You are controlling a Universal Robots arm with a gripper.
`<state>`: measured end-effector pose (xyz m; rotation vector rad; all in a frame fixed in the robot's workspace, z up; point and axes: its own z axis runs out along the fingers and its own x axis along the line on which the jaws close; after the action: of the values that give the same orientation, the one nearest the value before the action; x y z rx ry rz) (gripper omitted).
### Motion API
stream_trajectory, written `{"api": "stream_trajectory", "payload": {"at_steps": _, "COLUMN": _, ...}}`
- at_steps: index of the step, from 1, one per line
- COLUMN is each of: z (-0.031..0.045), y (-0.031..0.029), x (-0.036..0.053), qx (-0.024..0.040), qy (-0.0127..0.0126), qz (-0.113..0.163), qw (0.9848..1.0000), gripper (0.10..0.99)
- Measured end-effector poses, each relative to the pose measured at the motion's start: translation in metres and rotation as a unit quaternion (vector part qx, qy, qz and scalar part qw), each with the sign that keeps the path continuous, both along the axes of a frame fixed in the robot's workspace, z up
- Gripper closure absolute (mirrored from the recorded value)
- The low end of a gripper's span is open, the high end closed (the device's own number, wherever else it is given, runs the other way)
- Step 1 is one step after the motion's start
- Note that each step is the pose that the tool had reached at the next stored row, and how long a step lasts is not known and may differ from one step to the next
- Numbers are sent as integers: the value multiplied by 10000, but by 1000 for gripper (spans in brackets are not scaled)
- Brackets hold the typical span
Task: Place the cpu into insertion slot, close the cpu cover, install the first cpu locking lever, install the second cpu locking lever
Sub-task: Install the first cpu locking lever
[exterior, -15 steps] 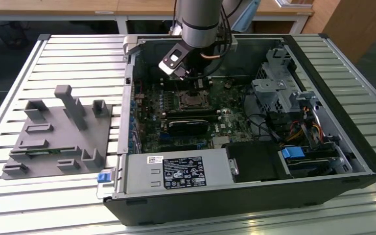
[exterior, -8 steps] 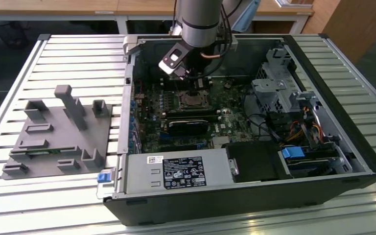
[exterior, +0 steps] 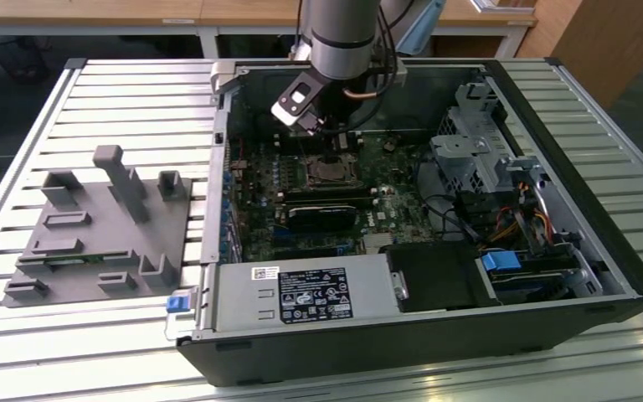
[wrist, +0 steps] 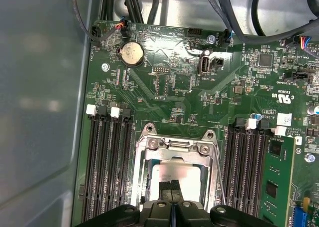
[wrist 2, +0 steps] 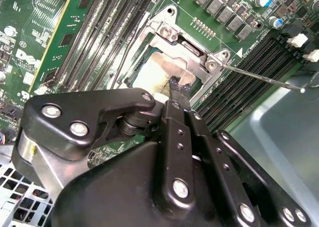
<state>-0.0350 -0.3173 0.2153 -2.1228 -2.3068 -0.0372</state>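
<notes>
Closest to the lens in the exterior view, the black wall of the computer case, laid open on the slatted counter. At the exterior view's left, a grey fixture block, well apart from the work. Next along, inside the case, the labelled power supply, and beyond it the green board with the insertion slot near its middle. Over that slot, the arm, hanging down. At the exterior view's right, drive cage and cable bundle, nowhere near the work.

In both wrist views, the tool squeezed fully shut, tips pressed together, gripping nothing visible, poised at the edge of the cpu; touching or just clear, cannot tell. Cpu seated in the slot, smeared silvery top showing through the window of the cpu cover, apparently folded flat over it. Beside the cover, a thin locking lever jutting out free, unhooked by the look of it.

Likely trouble:
- Shut tips skidding off the slick metal and gouging the board or the memory slots just beside.
- Too little downward pressure, and a cover springing up.
- A sideways shove bending the thin lever instead of steering it under its catch.
</notes>
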Motion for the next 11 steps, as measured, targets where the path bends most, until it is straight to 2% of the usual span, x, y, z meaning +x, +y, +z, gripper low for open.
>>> {"api": "stream_trajectory", "payload": {"at_steps": 11, "z": 35, "y": 0, "x": 0, "qx": 1, "qy": 0, "qz": 0, "qw": 10000, "gripper": 980}}
